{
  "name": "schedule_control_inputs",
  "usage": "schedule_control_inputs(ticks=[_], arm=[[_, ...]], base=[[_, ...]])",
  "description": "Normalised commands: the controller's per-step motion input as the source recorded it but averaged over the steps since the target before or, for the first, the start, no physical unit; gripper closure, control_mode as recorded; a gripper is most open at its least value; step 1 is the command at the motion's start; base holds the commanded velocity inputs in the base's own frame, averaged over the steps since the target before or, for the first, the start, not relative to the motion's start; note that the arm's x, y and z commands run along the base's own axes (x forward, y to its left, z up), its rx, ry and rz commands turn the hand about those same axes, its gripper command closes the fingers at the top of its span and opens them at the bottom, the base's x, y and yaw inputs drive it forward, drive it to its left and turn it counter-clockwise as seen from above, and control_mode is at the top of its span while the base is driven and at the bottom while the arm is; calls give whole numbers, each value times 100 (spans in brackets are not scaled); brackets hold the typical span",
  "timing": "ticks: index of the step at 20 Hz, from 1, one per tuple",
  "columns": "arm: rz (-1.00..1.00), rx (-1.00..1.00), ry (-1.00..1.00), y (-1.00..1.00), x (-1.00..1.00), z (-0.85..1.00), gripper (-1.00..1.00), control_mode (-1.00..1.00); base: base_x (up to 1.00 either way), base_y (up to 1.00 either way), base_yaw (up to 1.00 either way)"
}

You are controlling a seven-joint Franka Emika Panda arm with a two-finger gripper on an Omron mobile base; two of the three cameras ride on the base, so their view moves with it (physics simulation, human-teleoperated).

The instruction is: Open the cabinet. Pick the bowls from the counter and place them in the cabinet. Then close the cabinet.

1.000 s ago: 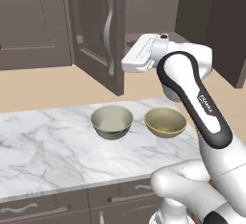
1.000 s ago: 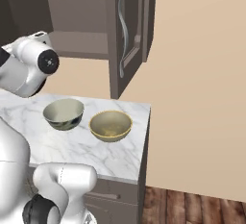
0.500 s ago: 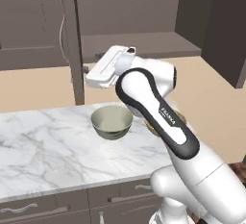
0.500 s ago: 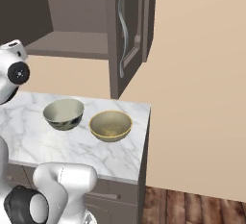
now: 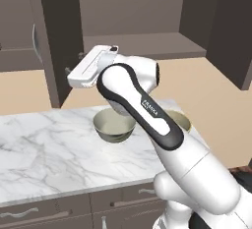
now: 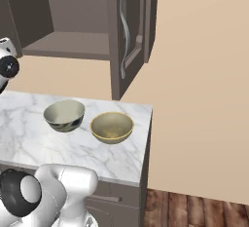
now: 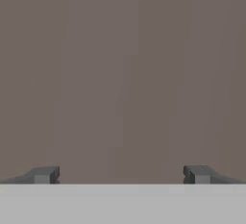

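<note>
I see the jaws spread wide, holding nothing, facing the open cabinet (image 5: 147,41); both bowls, grey (image 6: 64,115) and yellow (image 6: 112,126), sit side by side on the bench (image 6: 29,143)

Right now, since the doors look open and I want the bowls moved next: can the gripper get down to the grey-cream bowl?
Probably yes. The gripper is open and empty, up by the left cabinet door; the grey-cream bowl sits uncovered on the counter, apart from the yellow bowl.
</note>
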Motion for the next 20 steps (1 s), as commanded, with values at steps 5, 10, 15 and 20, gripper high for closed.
schedule_control_inputs(ticks=[5, 10, 15, 20], arm=[[0, 9, 0, -50, -43, 0, -100, -100], [-25, 10, 9, -28, -71, -1, -100, -100], [-67, 13, 33, -6, -44, -6, -100, -100], [-62, 24, 57, -49, -17, 0, -100, -100]], base=[[0, 0, 0], [0, 0, 0], [0, 0, 0], [0, 0, 0]])
